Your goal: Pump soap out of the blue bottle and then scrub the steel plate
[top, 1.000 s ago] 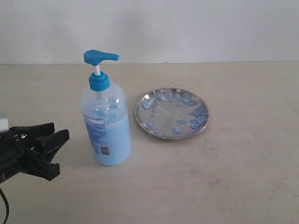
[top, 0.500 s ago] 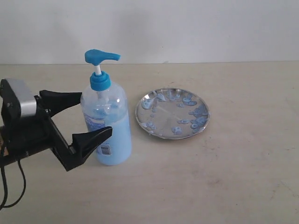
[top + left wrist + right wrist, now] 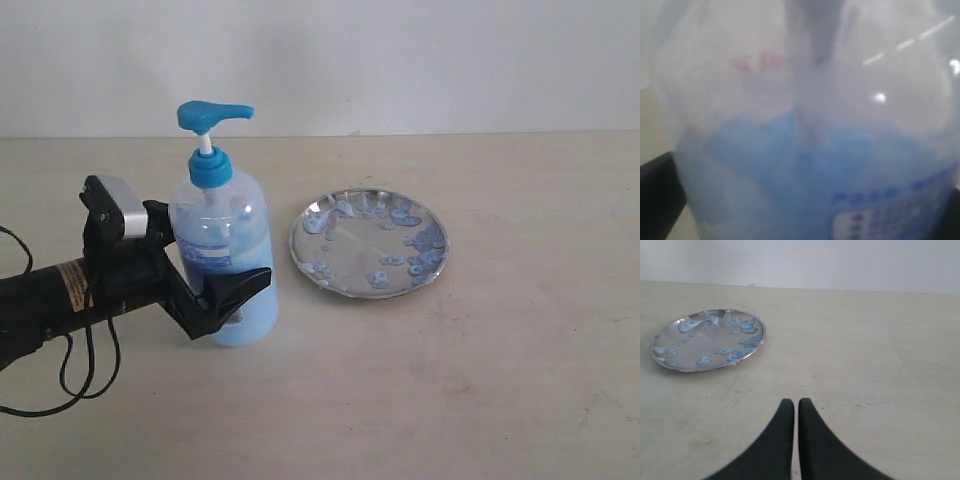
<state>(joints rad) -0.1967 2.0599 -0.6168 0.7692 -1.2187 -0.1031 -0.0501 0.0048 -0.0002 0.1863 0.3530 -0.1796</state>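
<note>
The blue bottle (image 3: 225, 265), rounded clear plastic, stands on the matte beige worktop (image 3: 480, 380) beside the shiny round steel plate (image 3: 352, 252). The left pincer (image 3: 212, 247) straddles it, spread wide; whether it grips is unclear. Up close, blurred bottle wall (image 3: 805, 150). The right pincer (image 3: 796, 405) has its tapered black tips together, empty.

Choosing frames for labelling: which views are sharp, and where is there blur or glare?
Exterior view: evenly lit and sharp, the blue bottle and steel plate crisp, shadows faint. Left wrist view: the bottle fills the frame out of focus, its label unreadable, white glints on the plastic. Right wrist view: sharp, the plate clear, the right gripper plain black without detail.
</note>
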